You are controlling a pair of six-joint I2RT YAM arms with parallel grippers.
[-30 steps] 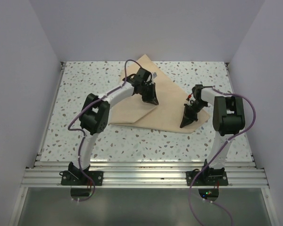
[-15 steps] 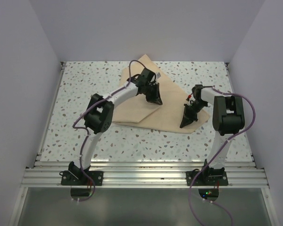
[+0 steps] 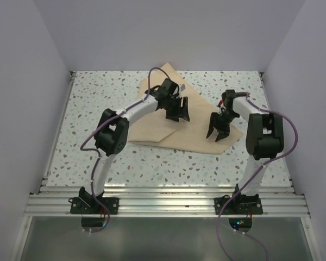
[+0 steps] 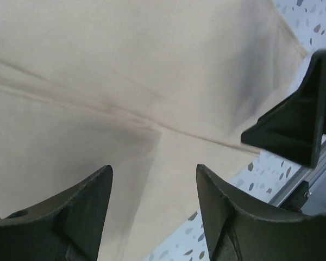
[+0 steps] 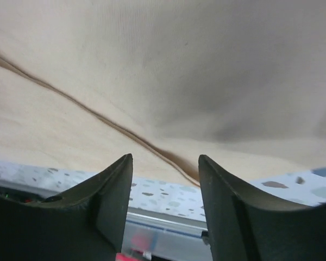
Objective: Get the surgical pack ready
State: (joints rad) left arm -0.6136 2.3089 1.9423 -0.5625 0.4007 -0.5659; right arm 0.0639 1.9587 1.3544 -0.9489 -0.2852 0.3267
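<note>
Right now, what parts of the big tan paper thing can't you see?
- Top view: the left arm and left fingers cover part of the surgical pack. They are not touching it.
- Anything under the fold is hidden by the pack itself.
- Left wrist view: the pack runs off the top and left edges.
- Right wrist view: the right fingers block part of its near edge, and the bottom strip is blurred.

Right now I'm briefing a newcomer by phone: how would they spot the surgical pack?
On the speckled table, look to the far middle, beneath the left gripper and right gripper. The pack is a flat beige sheet folded over itself, one corner reaching the far edge. It alone is plain tan; everything around it is flecked tabletop or black-and-white arms.
</note>
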